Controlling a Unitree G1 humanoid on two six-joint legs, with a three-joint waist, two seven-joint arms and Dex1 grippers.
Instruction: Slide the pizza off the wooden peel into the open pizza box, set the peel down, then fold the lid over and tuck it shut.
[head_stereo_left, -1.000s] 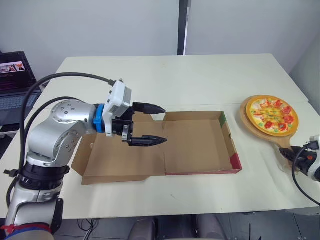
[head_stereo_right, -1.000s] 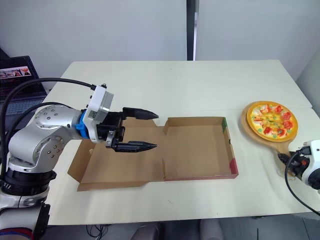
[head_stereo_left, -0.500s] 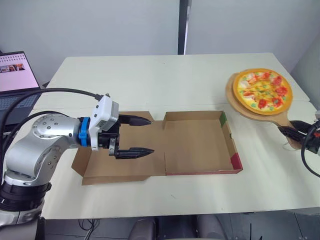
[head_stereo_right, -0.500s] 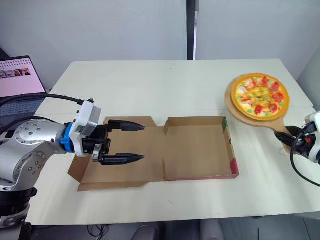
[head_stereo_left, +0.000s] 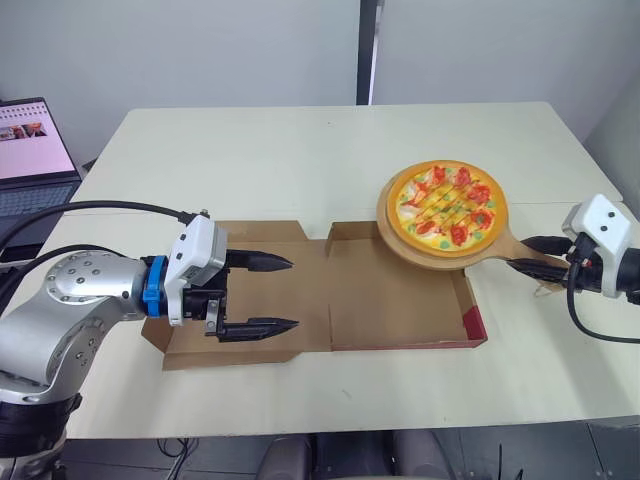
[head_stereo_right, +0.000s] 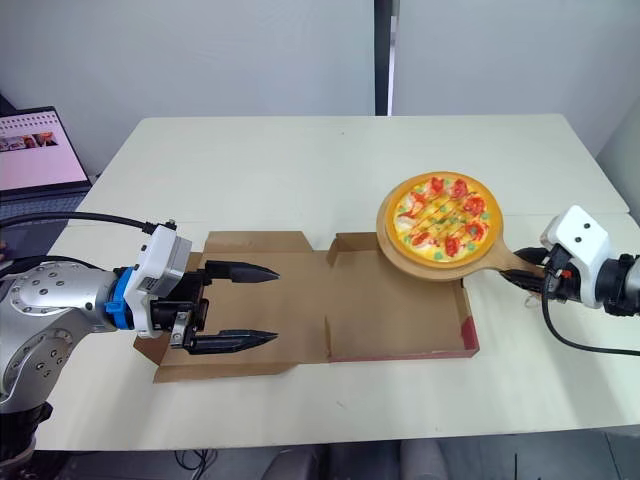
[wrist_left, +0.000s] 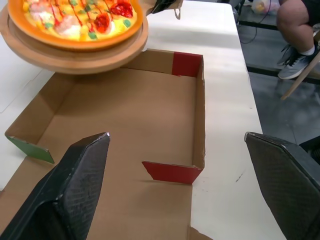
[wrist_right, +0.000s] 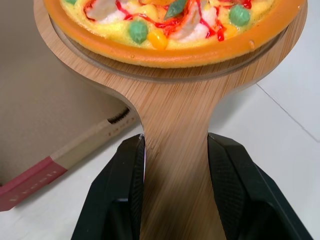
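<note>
The pizza lies on the round wooden peel, which is held in the air over the far right corner of the open cardboard box. My right gripper is shut on the peel's handle, at the right of the box. The box's tray is empty, and its lid lies flat to the left. Above that lid my left gripper hovers open, its fingers pointing toward the tray.
An open laptop sits off the table's left edge. In the left wrist view a seated person's leg and shoe are beyond the table's near side. Bare tabletop lies behind and in front of the box.
My right gripper has carried the peel and pizza left, from the table's right side to over the box's right corner. My left gripper has drawn back leftward over the lid.
</note>
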